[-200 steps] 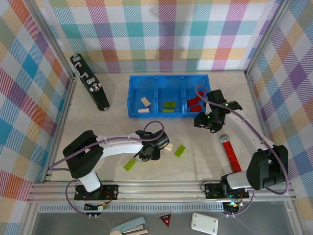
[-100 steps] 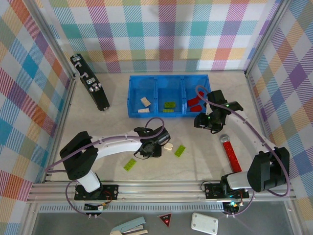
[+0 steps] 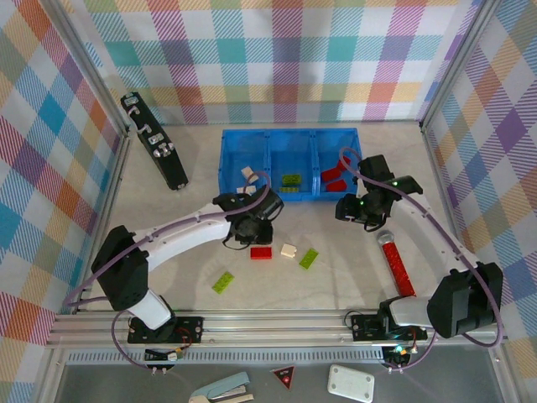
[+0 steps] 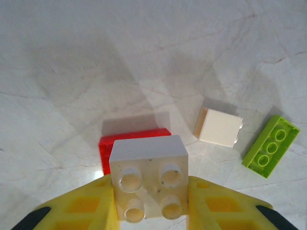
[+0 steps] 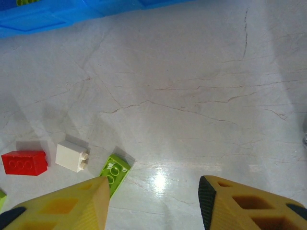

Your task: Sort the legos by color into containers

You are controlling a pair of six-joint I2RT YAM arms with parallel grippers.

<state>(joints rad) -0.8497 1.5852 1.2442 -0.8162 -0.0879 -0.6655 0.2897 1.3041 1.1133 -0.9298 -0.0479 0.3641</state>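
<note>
Your left gripper (image 4: 149,191) is clamped on a cream brick (image 4: 148,155), whose studs face the wrist camera. A red brick (image 4: 108,155) lies on the table (image 4: 72,72) just beyond it. To the right of that red one you have a second cream brick (image 4: 218,127) and then a green brick (image 4: 271,146), none of them touching. The other green brick (image 3: 223,282) sits alone, nearer the arm bases. The tray (image 3: 225,159) stands at the far side of the table, with cream in its left compartment, green in the middle and red on the right. Your right gripper (image 5: 153,191) hangs over bare table just in front of the tray's right end, its jaws apart with nothing between them. A red strip (image 3: 394,264) lies beside the right arm, and a black case (image 3: 153,138) lies at the far left.
</note>
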